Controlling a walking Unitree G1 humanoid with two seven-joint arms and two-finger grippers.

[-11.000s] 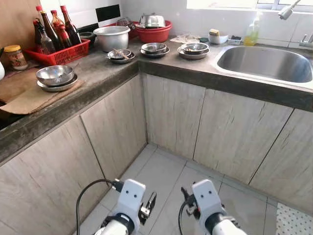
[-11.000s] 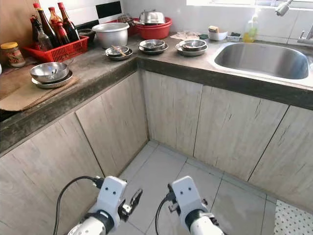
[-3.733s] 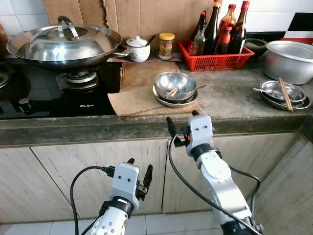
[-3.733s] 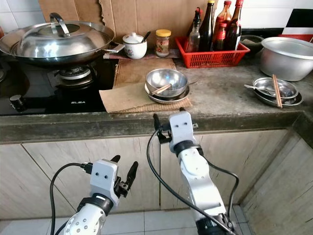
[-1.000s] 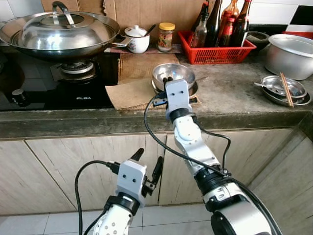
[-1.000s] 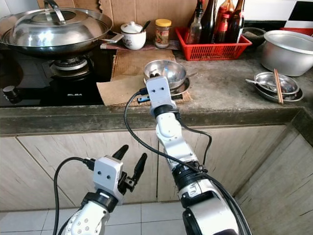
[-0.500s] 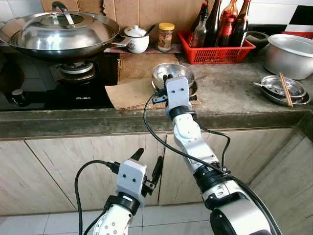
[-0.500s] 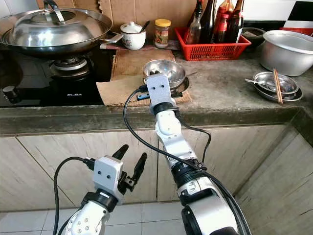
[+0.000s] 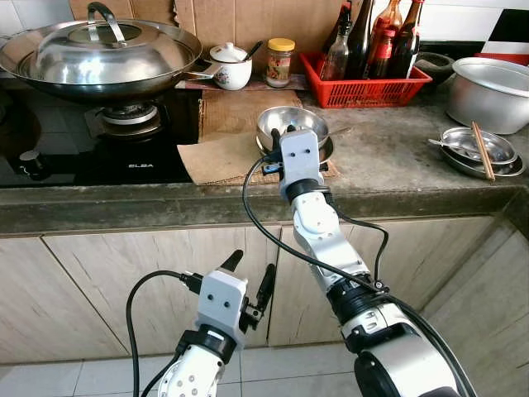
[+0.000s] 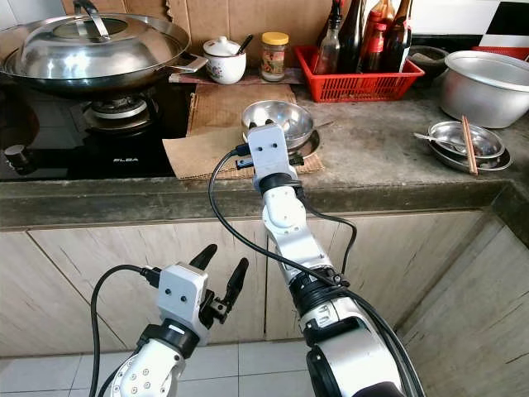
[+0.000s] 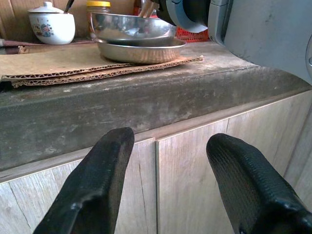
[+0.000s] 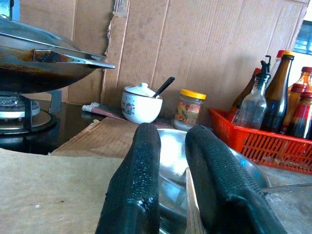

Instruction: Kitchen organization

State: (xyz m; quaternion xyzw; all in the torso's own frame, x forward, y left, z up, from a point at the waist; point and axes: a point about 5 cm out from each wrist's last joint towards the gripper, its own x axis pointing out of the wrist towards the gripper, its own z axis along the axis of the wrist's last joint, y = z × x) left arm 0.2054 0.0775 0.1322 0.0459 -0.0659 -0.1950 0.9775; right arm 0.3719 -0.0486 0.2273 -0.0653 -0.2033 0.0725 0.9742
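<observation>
A steel bowl (image 9: 303, 122) sits on a steel plate on the cardboard mat (image 9: 221, 157) at the counter's front. My right gripper (image 9: 282, 132) reaches over the counter edge into the bowl's near side. In the right wrist view its fingers (image 12: 139, 170) stand close together over the bowl (image 12: 246, 168), with pale chopsticks (image 12: 189, 202) held between them. My left gripper (image 9: 248, 277) hangs low before the cabinet doors (image 11: 190, 161), open and holding nothing.
A lidded wok (image 9: 99, 54) rests on the gas hob at left. Behind the bowl are a white pot (image 9: 232, 72), a yellow-lidded jar (image 9: 281, 62) and a red basket of bottles (image 9: 372, 78). At right lie a second plate with chopsticks (image 9: 479, 150) and a large metal pot (image 9: 496, 87).
In the last second my right gripper has shifted only slightly at the bowl. Seconds before, it rose from below the counter edge to the bowl. The left arm also rose a little.
</observation>
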